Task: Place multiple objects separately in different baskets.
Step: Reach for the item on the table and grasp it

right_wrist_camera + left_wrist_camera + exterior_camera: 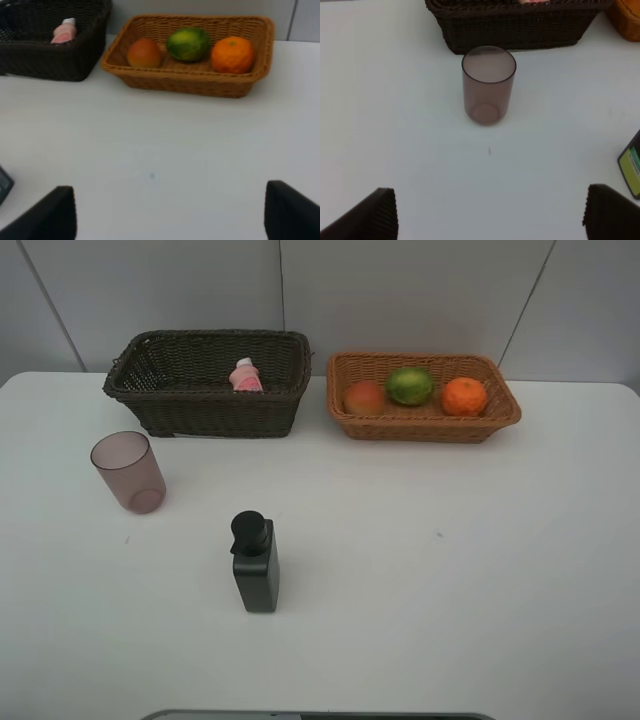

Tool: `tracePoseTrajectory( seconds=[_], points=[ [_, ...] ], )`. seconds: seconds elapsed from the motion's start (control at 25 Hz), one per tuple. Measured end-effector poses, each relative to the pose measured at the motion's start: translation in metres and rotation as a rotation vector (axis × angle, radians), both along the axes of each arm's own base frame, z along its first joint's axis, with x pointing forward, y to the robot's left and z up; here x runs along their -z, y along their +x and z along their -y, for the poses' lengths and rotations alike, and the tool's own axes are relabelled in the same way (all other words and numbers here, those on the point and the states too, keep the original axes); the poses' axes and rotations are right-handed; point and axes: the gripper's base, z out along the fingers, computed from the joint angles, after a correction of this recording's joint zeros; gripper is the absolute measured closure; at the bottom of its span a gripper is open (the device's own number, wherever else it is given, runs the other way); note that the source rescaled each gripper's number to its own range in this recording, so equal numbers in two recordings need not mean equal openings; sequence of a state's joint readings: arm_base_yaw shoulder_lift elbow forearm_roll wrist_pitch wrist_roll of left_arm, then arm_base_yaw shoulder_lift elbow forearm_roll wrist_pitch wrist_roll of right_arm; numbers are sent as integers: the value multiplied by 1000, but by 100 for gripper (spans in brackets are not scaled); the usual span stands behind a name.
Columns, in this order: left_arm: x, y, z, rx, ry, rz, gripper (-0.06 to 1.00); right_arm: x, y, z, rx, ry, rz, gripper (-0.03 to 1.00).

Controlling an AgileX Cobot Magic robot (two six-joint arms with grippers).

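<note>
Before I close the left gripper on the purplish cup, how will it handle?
The cup looks empty and thin-walled, so probably light; a one-sided nudge may slide or tip it. Its smooth, translucent wall is likely slippery and may flex under a hard squeeze. Standing upright, it should not roll.

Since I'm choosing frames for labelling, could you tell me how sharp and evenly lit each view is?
Exterior high view: soft, even light, only faint shadows beside the cup and black pump bottle. Left wrist view: cup sharp, the left tool dark and blurred. Right wrist view: slightly soft throughout, the orange hazy.
</note>
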State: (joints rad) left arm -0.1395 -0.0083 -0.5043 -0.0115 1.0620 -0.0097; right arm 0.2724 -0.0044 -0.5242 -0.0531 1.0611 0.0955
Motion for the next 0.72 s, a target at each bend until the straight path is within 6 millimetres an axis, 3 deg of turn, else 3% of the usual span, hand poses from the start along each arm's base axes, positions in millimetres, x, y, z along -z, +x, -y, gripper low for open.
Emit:
tracePoseTrajectory(
  seconds=[0.32, 0.72],
  points=[
    [0, 0, 0, 0, 0, 0, -1, 0, -2, -2, 292, 0, 0, 34],
    [0, 0, 0, 0, 0, 0, -1, 0, -2, -3, 335, -2, 1, 34]
  ],
)
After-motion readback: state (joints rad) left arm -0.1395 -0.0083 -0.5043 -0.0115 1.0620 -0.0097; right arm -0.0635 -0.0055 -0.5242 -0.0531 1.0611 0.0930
